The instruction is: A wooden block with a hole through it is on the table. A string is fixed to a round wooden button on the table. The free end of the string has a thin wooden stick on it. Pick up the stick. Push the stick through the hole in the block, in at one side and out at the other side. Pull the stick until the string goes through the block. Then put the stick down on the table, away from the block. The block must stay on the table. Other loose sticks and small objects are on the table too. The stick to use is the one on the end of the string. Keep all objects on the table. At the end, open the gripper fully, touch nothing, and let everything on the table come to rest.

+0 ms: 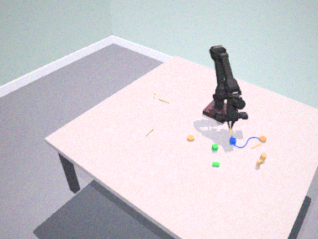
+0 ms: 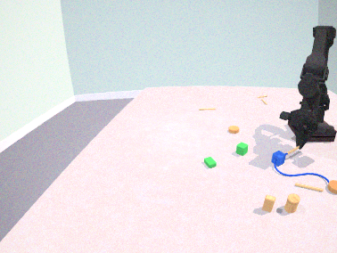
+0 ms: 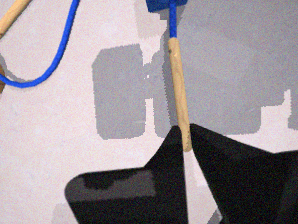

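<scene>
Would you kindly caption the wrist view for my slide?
Claw grips the stick, its string emerging from the block.

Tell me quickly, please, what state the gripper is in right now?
Gripper: closed on the thin wooden stick at the end of the blue string.
</scene>
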Available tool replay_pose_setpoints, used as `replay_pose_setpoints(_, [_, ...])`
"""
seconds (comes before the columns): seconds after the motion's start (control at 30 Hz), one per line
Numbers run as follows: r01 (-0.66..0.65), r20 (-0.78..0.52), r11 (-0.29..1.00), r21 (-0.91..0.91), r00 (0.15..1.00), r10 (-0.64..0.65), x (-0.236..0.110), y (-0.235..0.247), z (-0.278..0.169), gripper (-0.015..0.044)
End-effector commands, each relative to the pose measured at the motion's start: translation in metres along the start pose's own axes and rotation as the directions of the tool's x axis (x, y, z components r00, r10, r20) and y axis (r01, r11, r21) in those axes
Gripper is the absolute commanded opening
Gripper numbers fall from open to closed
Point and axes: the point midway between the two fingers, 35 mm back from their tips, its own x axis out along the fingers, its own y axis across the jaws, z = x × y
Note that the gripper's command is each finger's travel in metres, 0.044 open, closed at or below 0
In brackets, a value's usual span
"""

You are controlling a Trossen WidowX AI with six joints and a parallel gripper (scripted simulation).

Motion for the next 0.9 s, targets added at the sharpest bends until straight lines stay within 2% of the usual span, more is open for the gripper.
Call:
replay_pose_setpoints(0.0, [0.001, 0.000, 1.000, 0.001, 1.000, -0.001, -0.001, 0.000, -0.006, 0.0000])
replay_pose_setpoints(0.23, [0.001, -0.001, 1.000, -0.004, 1.000, -0.001, -0.005, -0.001, -0.008, 0.0000])
replay_pose_setpoints(0.6, [0.078, 0.000, 0.997, -0.030, 0.997, -0.078, 0.008, 0.001, -0.010, 0.0000])
replay_pose_setpoints(0.87, [0.061, 0.001, 0.998, -0.027, 0.998, -0.061, -0.002, 0.003, -0.005, 0.0210])
